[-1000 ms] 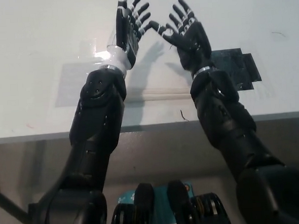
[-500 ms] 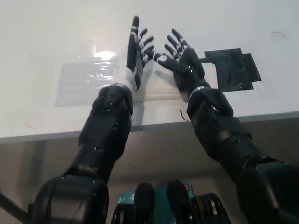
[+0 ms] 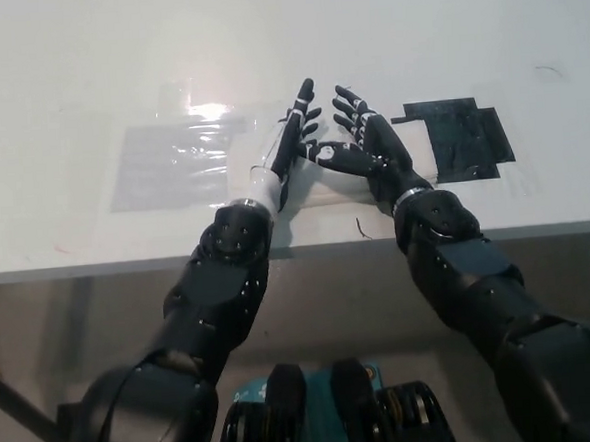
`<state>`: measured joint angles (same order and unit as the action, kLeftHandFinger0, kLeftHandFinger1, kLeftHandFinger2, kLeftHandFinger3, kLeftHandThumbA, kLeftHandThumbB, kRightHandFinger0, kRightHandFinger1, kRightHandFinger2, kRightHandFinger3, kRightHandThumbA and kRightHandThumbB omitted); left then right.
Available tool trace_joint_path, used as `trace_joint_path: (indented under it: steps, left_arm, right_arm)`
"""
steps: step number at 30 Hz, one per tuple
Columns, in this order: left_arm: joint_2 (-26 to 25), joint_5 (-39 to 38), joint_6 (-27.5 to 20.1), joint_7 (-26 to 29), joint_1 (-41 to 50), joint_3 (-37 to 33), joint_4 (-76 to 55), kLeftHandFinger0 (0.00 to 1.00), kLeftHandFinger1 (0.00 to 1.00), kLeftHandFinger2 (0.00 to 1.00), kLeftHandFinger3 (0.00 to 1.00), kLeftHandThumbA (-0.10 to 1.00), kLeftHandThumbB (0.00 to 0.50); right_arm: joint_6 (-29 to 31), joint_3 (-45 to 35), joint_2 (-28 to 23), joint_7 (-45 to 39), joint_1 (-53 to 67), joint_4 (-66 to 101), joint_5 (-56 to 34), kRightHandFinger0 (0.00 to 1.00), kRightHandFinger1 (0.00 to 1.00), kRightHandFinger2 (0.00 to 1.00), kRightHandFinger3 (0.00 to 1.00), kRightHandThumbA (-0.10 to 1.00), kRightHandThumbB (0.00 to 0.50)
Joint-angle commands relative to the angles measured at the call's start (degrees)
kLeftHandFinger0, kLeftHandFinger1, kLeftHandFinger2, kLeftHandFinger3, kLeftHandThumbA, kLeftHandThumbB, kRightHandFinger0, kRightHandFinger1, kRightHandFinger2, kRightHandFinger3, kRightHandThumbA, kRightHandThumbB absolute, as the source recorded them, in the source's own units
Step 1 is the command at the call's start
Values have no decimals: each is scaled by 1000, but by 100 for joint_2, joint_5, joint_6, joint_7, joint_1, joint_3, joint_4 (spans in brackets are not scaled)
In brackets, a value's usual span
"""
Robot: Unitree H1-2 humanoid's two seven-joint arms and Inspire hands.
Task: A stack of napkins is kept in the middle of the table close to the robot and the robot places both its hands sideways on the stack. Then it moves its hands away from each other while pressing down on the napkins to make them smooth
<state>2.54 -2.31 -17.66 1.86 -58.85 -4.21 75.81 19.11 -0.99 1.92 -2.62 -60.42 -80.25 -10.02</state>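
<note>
A white stack of napkins (image 3: 318, 189) lies in the middle of the white table, near the front edge, and is hard to tell from the tabletop. My left hand (image 3: 290, 136) stands on its edge on the stack with its fingers stretched out straight, open. Just to its right my right hand (image 3: 366, 149) also stands sideways on the napkins, palm turned toward the left hand, fingers spread and open. The two hands are close together, almost touching at the thumbs. Much of the stack is hidden beneath the hands and wrists.
A shiny clear patch (image 3: 166, 164) lies on the table to the left of the hands. A black patch (image 3: 460, 136) lies to the right. The table's front edge (image 3: 97, 261) runs just below my wrists.
Both hands have dropped from a raised pose farther over the table, coming back toward me and down onto the napkin stack. The forearms are lower now.
</note>
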Motion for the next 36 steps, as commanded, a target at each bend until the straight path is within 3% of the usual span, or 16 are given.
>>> trace_joint_path:
  steps: [1, 5, 12, 18, 25, 32, 36]
  left_arm:
    - [13, 206, 15, -20, 152, -85, 100, 1000, 1000, 1000, 1000, 1000, 324]
    - [-90, 283, -54, -55, 104, -167, 30, 1000, 1000, 1000, 1000, 1000, 322]
    - [-321, 289, -22, -176, 55, -176, -72, 1000, 1000, 1000, 1000, 1000, 339]
    - [-398, 138, -93, -232, 56, 5, -89, 1000, 1000, 1000, 1000, 1000, 346]
    - [-362, 209, -111, -188, 286, -3, -106, 1000, 1000, 1000, 1000, 1000, 339]
    - [-562, 200, -58, -215, 274, 71, -126, 1000, 1000, 1000, 1000, 1000, 345]
    - [-656, 208, -75, -272, 258, 90, -79, 1000, 1000, 1000, 1000, 1000, 338]
  right_arm:
    - [-195, 149, -206, 342, 78, -93, 352, 1000, 1000, 1000, 1000, 1000, 381]
    - [-156, 99, -334, 276, 95, -110, 329, 1000, 1000, 1000, 1000, 1000, 386]
    - [73, -257, -526, 55, 186, -74, 46, 1000, 1000, 1000, 1000, 1000, 302]
    - [38, -623, -536, -152, 188, -61, -133, 1000, 1000, 1000, 1000, 1000, 310]
    - [76, -820, -375, -293, 429, -88, -101, 1000, 1000, 1000, 1000, 1000, 278]
    - [47, -843, -506, -321, 432, -113, -54, 1000, 1000, 1000, 1000, 1000, 300]
    - [93, -936, -553, -442, 466, -97, -142, 1000, 1000, 1000, 1000, 1000, 285]
